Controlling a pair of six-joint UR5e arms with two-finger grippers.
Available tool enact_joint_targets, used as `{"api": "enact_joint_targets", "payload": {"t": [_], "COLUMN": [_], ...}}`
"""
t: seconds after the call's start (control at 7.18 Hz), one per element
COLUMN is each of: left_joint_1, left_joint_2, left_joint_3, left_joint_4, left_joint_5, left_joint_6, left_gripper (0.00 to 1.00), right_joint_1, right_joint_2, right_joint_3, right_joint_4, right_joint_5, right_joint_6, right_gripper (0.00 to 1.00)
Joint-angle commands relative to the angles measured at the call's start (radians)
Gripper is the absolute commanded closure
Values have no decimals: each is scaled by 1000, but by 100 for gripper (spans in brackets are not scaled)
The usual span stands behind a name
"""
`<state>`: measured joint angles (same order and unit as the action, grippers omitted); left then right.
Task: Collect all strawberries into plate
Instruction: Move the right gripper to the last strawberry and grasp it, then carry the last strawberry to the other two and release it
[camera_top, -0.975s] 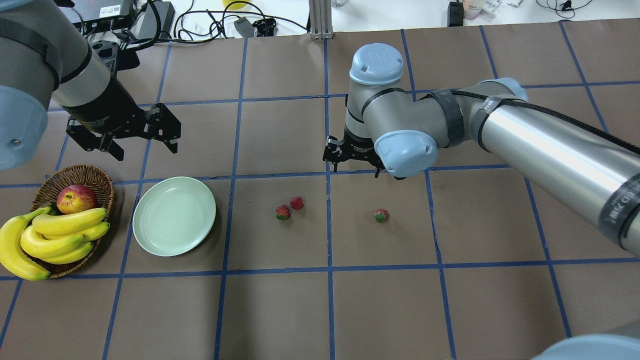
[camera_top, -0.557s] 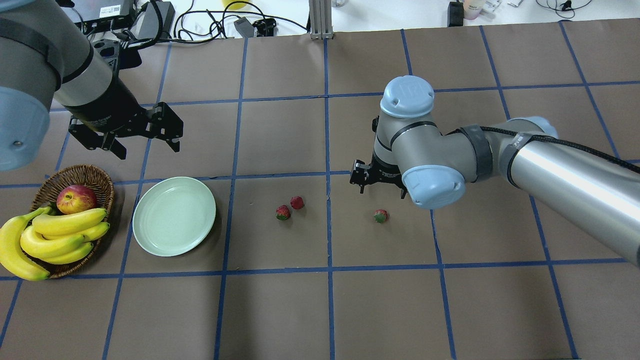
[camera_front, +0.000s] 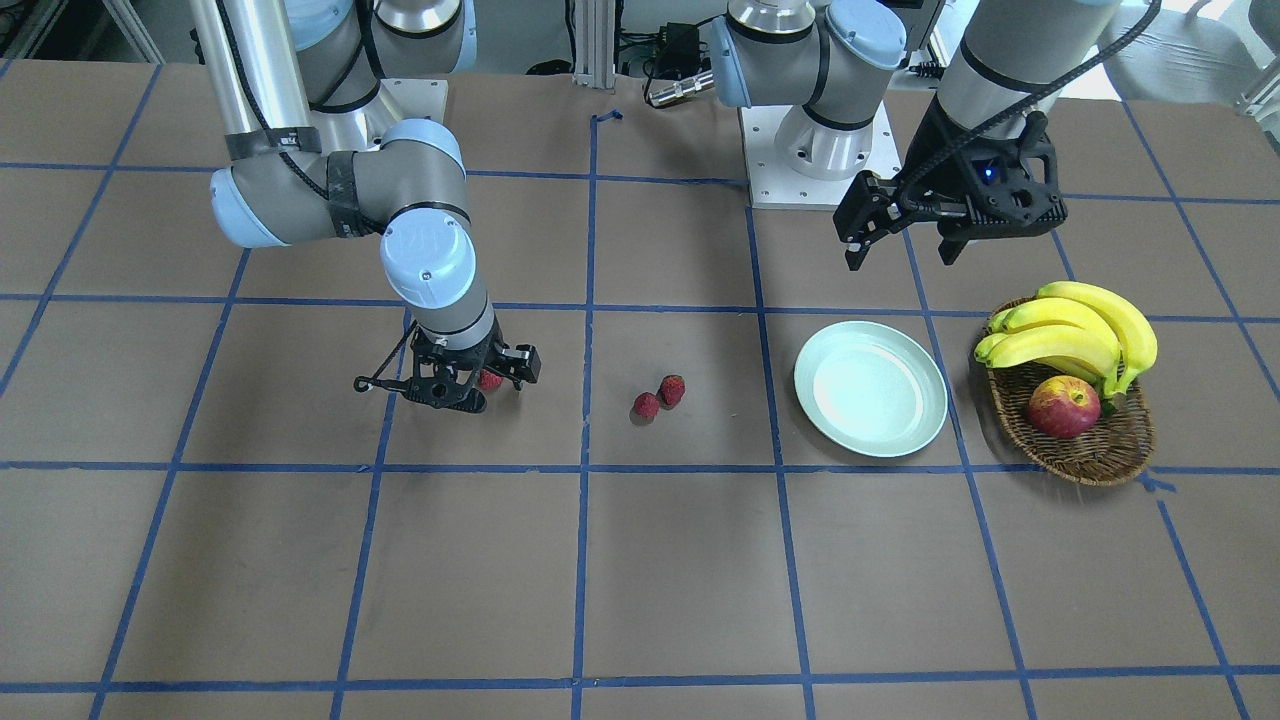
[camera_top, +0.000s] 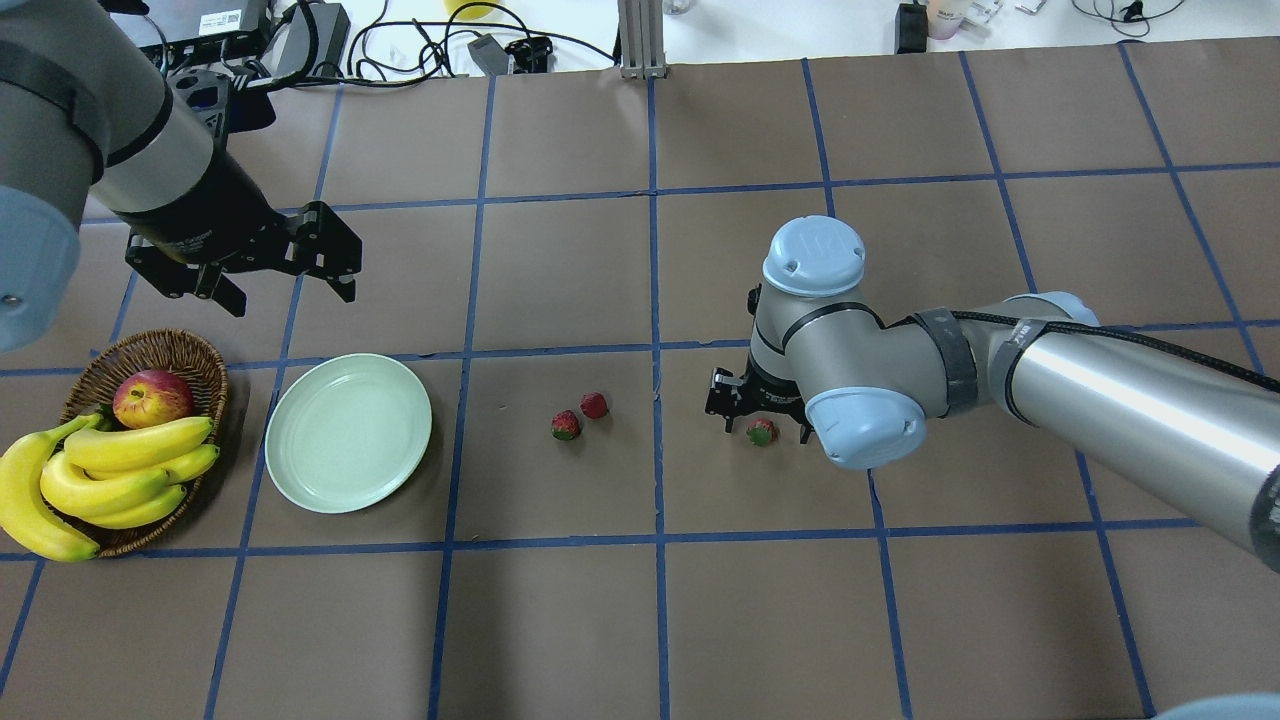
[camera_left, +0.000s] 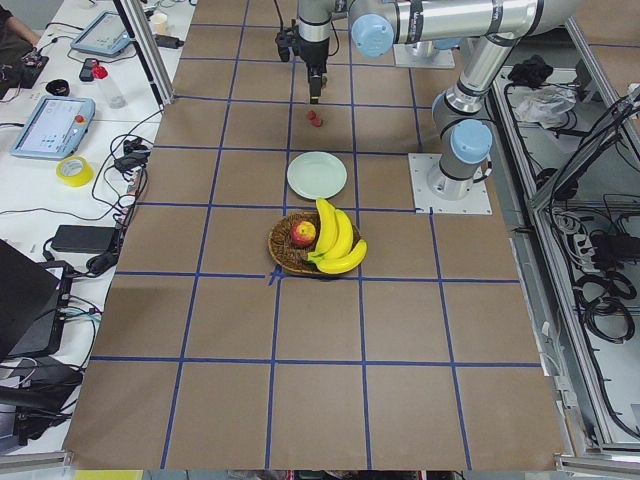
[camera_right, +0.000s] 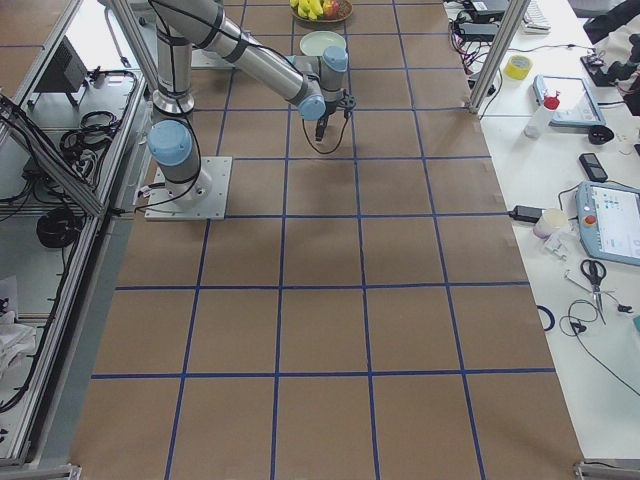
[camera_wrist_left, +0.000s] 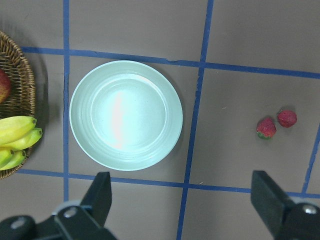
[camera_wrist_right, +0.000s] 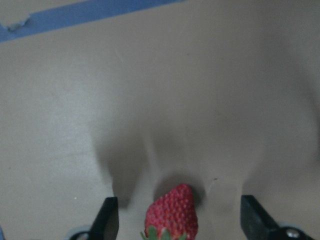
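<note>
right gripper (camera_top: 760, 420) was right down at the table (camera_top: 560, 620), fingers spread wide on either side of the lone strawberry (camera_wrist_right: 171, 212), nothing clamped yet! two more strawberries (camera_top: 566, 425) sat just beside each other on the table, between that berry and the mint plate (camera_top: 300, 440). left gripper (camera_top: 290, 290) hung above the table beyond the plate, jaws apart, holding nothing.

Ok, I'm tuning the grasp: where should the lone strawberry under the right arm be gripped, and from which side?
Take the lone strawberry across the widest part of its red body, coming straight down. It lies on its side, and the open right hand has a finger either side, so closing should press its flanks, not tip or cap.
</note>
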<state>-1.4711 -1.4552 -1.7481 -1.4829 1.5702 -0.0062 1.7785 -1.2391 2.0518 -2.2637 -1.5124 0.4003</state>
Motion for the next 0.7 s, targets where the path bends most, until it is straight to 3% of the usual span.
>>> {"api": "enact_joint_targets", "payload": {"t": [0.0,0.42,0.56], "left_joint_1": [-41,-57,-55], "left_joint_2": [30,45,47], "left_joint_3": [-1,1,1], "left_joint_4": [-22,-61,-63], "left_joint_5": [-7,-6,-4], "left_joint_6": [0,0,0], "left_gripper": [0,0,0], "right_joint_1": [-1,1,2], "right_joint_2": [1,0,-3], "right_joint_3": [-8,-34,-57], "right_joint_4": [0,6,6], "right_joint_5": [1,38,176], "right_joint_6": [-1,2,44], "right_gripper": [94,100,100]}}
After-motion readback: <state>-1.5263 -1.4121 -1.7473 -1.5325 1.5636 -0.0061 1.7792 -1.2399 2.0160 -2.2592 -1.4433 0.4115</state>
